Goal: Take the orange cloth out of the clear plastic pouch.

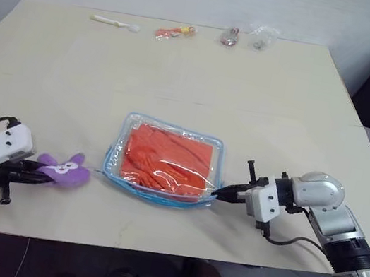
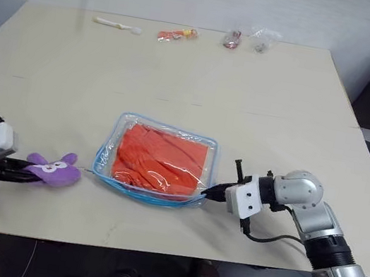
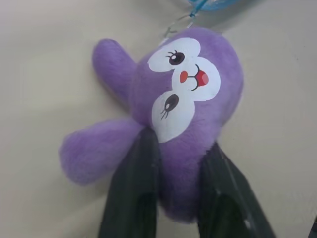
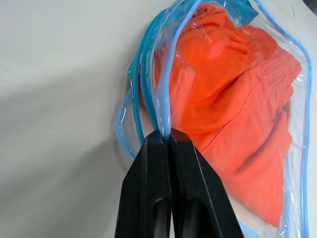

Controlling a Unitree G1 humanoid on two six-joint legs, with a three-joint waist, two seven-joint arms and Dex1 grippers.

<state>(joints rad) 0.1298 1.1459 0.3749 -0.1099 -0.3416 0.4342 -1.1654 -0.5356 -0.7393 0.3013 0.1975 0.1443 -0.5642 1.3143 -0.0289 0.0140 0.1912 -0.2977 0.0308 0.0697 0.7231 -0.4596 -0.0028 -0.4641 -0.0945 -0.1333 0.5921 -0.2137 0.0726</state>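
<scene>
Right at our near edge, our right gripper (image 1: 224, 191) has its black fingers pressed together on the blue zipper edge of the clear plastic pouch (image 1: 118, 142), pinching the pouch's near right corner. Inside we see the orange cloth (image 1: 167, 160), bunched and folded, lying wholly within the pouch just to the left of that pinch, with plastic over it and blue edging running round it. Pouch and cloth sit in the middle of the pale table (image 1: 182, 73), towards our side. Over on the left, our left gripper (image 1: 41, 171) has its fingers spread a little either side of the purple plush bunny (image 1: 65, 169), which lies on the table just left of the pouch. Along the far edge we spot a white toothbrush (image 1: 114, 23) and several small packets (image 1: 175, 32).
</scene>
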